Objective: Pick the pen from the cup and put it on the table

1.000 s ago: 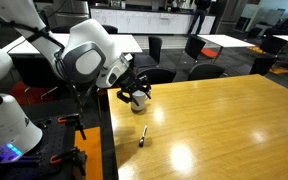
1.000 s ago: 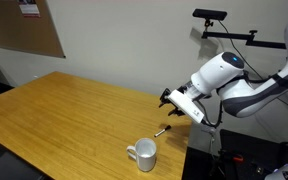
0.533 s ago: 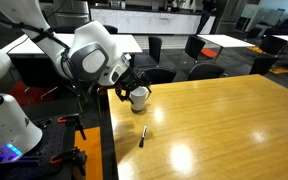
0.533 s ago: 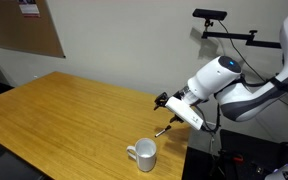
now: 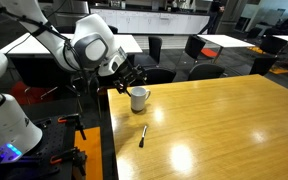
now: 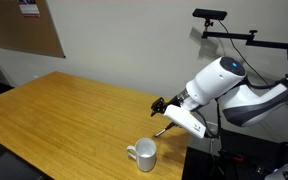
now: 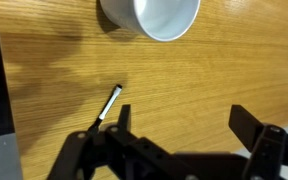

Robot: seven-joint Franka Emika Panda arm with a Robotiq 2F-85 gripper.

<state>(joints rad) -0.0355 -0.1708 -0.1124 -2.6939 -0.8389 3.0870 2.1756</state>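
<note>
Pen (image 7: 110,104) flat on the table (image 7: 214,70), long axis diagonal, upper end toward the cup (image 7: 164,15); fingers (image 7: 252,126) spread apart, empty.

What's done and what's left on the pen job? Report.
Done: the pen lies flat on the table, outside the cup, which looks empty. In hand: nothing; the gripper is open, apart from the pen. Left: apparently nothing but clearing the arm.

We find the cup (image 5: 139,98) standing on the table (image 5: 229,115), near its edge. The pen (image 5: 142,135) lies flat on the table, near the cup but not touching it. The gripper (image 5: 127,80) hangs above that edge, beside the cup and higher than it.
</note>
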